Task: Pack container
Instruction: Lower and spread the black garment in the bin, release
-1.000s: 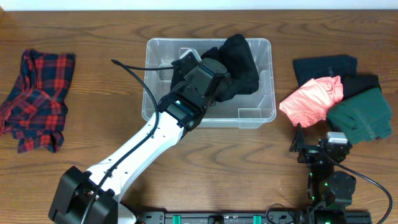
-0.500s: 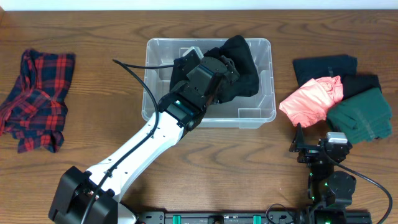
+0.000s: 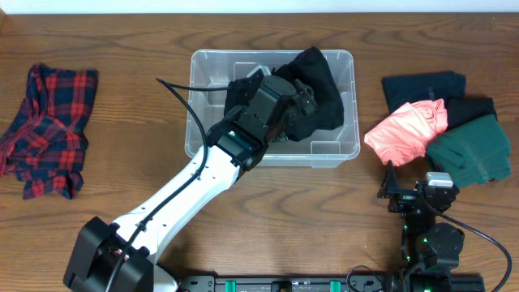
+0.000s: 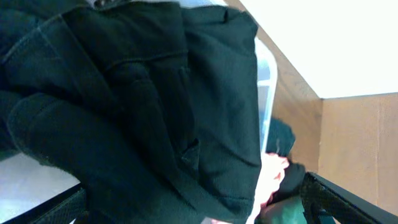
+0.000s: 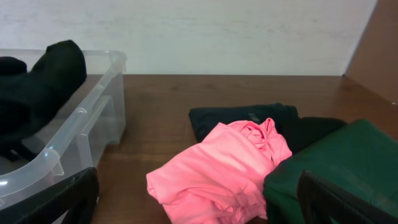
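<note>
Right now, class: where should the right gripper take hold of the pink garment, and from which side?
I'd pinch the thick bunched folds at the pink garment's left end, coming down from above. That end lies clear on the table, while its right side abuts the green garment.

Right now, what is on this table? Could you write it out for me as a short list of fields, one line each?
Container: clear plastic bin, lid off
Inside it: black garment, bunched, reaching up to the far rim
Left gripper: above the bin, over the black garment, fingers apart
Right gripper: parked low, open, empty
Left of bin: red plaid shirt, crumpled
Right of bin: pink garment, green garment, dark blue garment, piled together
</note>
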### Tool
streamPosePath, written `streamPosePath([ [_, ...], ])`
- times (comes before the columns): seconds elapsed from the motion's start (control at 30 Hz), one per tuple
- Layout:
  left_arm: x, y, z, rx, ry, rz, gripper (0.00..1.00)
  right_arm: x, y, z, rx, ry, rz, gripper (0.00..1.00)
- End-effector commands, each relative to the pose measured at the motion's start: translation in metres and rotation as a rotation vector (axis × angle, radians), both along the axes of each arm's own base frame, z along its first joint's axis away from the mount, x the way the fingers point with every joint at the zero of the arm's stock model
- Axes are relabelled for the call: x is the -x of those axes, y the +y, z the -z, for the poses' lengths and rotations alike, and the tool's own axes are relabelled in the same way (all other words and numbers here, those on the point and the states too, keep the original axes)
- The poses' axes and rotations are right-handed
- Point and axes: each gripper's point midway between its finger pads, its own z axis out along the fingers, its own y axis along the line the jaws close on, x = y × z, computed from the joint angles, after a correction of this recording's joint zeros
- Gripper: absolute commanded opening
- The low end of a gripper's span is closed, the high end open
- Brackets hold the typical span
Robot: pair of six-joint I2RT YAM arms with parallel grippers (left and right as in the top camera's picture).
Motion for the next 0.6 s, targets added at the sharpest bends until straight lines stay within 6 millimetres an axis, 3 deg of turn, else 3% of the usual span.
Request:
streamPosePath([
  [0.0, -0.003, -0.005, -0.020, 0.012, -0.036, 0.028, 0.98, 0.000, 0.003, 0.002, 0.014, 0.006, -0.015, 0.99],
  [0.33, 0.001, -0.001, -0.014, -0.097, -0.071, 0.110, 0.98, 0.000, 0.003, 0.002, 0.014, 0.006, -0.015, 0.99],
  [0.57, -0.007, 0.015, -0.011, -0.192, -0.111, 0.096, 0.98, 0.000, 0.003, 0.002, 0.014, 0.006, -0.015, 0.99],
])
